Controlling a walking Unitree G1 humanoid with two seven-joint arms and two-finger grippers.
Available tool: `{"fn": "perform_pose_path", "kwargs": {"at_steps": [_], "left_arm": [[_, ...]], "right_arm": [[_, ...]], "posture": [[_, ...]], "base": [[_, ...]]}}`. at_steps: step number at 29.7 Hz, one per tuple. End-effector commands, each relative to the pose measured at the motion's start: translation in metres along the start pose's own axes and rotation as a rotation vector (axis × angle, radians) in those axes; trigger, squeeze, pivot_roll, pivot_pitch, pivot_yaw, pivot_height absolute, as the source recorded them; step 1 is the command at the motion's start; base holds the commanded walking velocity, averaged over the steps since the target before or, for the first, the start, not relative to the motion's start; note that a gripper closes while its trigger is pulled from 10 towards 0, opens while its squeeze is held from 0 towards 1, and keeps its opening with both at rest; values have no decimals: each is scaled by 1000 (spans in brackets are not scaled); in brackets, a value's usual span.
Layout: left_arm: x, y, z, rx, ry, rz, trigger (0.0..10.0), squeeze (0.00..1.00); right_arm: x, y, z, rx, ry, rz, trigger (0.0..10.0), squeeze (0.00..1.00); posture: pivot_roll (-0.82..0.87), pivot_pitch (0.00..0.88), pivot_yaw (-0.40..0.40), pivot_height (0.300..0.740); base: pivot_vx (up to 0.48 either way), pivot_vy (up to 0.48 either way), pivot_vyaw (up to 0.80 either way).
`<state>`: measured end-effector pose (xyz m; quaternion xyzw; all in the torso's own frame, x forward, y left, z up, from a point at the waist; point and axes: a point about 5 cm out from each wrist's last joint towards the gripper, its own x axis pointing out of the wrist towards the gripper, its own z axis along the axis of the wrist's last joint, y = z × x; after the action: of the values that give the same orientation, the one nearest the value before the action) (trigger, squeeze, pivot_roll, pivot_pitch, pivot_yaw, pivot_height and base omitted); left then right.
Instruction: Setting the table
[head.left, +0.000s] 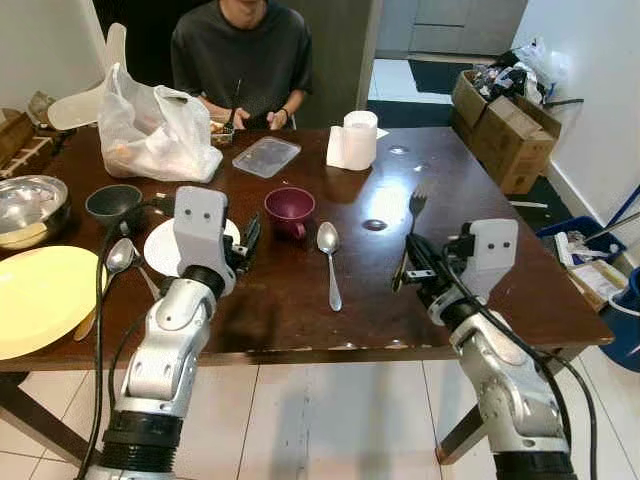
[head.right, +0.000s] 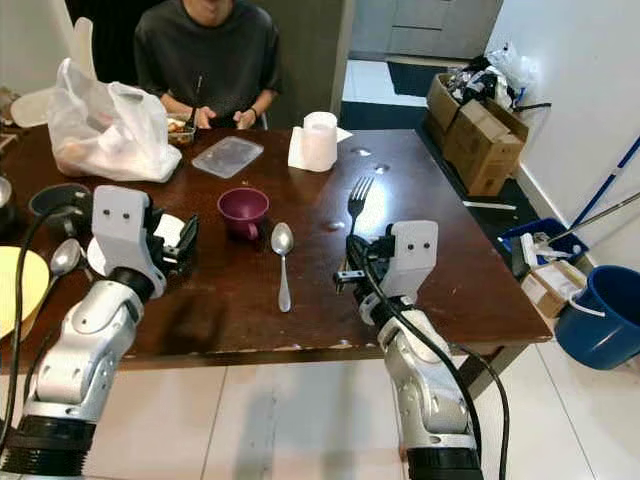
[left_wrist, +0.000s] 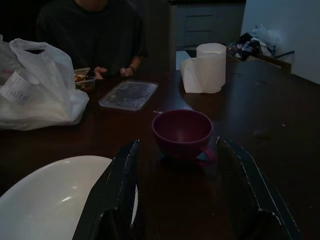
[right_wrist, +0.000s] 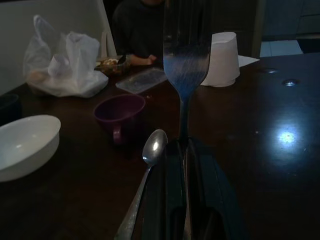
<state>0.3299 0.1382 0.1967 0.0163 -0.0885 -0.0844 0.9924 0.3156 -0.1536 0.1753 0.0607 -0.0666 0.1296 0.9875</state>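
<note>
Reaching over the desk (head.left: 300, 300) from its near edge, the right gripper (head.left: 412, 262) pinched a fork (head.left: 414, 215) tight, prongs pointing away. The fork's handle showed between its fingers. The left gripper (head.left: 248, 240) hung spread wide by the white bowl (head.left: 160, 245), holding nothing, facing the purple cup (head.left: 290, 211). A spoon (head.left: 329, 258) lay beside that cup.

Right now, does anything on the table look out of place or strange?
Nothing is spilled or broken. The right gripper holds the fork. A white plastic bag and a toilet paper roll sit among the dishes, which is odd for a set table.
</note>
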Motion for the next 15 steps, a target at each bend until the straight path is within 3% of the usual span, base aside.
{"fn": "perform_pose_path", "kwargs": {"at_steps": [1,3,6,9,15], "left_arm": [[-2,-1,-1,6,12,-3,10000,0],[-3,-1,-4,11,21,-1,10000,0],[-5,-3,-6,12,32,-4,10000,0],[-5,-3,-5,13,33,-5,10000,0],[-7,0,-1,23,30,0,10000,0]], "right_arm": [[-3,-6,-11,-7,48,-30,10000,0],[-5,-15,-26,-47,136,-83,10000,0],[-4,-40,-50,7,221,-157,10000,0],[1,-42,-51,-10,222,-138,10000,0],[27,-47,-35,-64,153,-93,10000,0]], "posture": [[-72,0,79,740],[-69,0,77,740],[-58,0,80,740],[-44,0,82,740],[-21,0,79,740]], "base": [[0,0,0],[0,0,0],[0,0,0],[0,0,0],[0,0,0]]}}
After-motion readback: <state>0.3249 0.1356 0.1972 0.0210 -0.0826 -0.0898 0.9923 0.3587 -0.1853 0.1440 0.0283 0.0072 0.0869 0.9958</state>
